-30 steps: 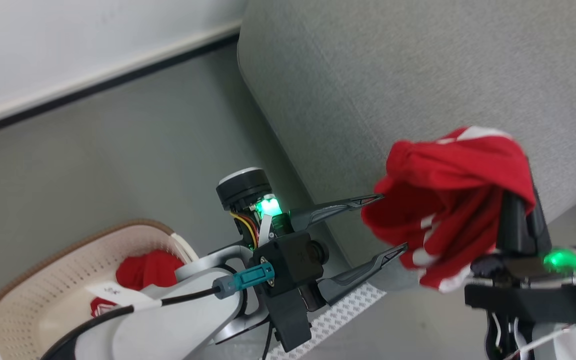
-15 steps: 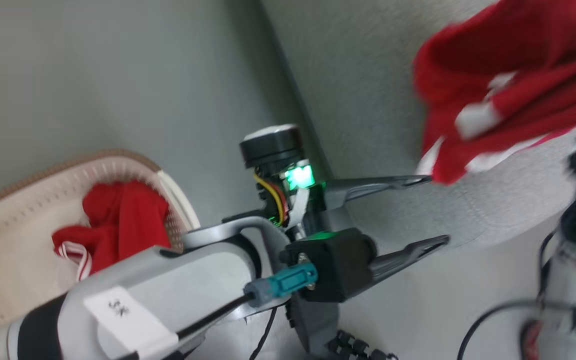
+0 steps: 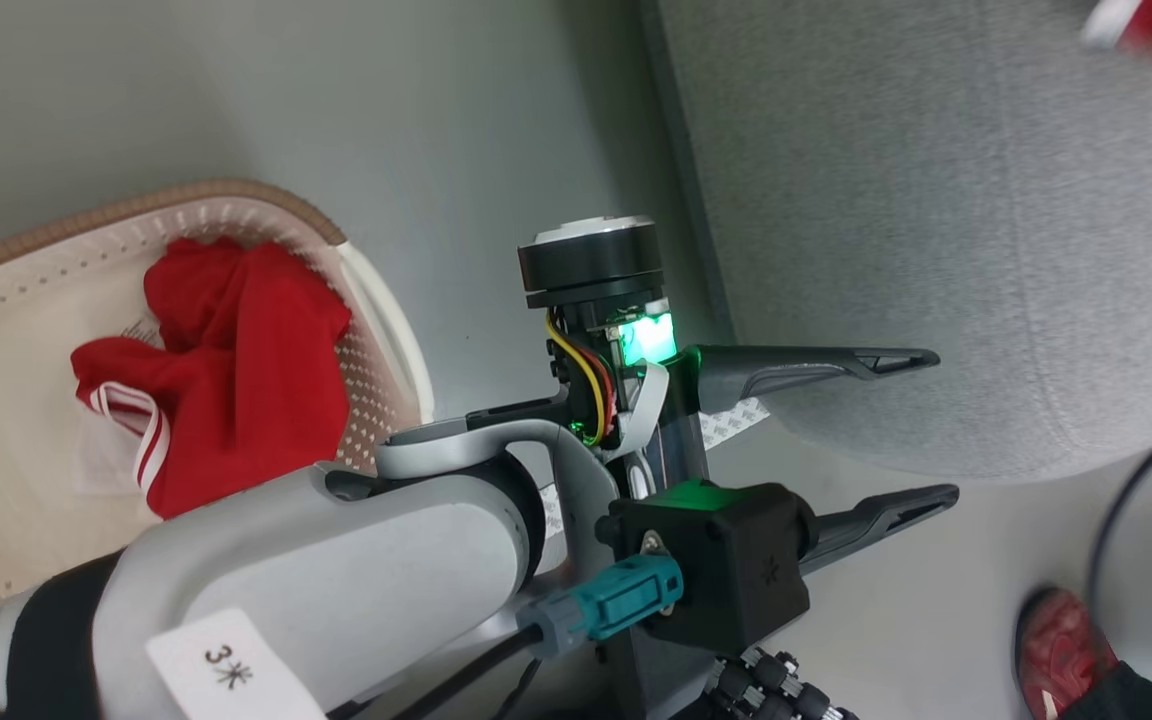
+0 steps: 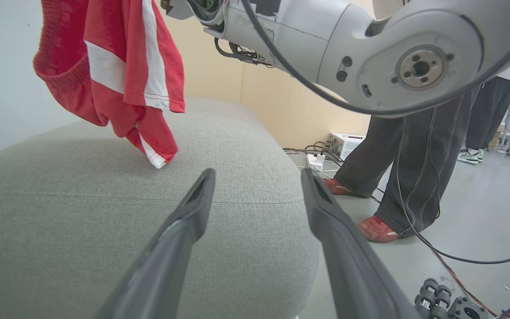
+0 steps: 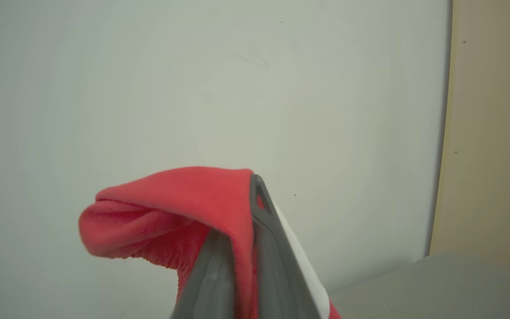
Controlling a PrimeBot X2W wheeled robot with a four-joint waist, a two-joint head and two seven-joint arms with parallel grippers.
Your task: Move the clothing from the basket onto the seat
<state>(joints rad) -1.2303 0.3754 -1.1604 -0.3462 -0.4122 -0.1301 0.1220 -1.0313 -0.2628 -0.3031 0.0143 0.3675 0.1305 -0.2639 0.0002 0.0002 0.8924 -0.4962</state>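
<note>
Right end effector (image 5: 241, 212) pinches soft red striped clothing (image 4: 104, 95), upper left above the rounded grey seat (image 4: 82, 221). Left end effector (image 4: 257, 177) gapes wide below.

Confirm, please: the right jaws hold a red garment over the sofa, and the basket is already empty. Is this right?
No. The basket is not empty: the head view shows another red garment lying in it. The rest is correct.
</note>
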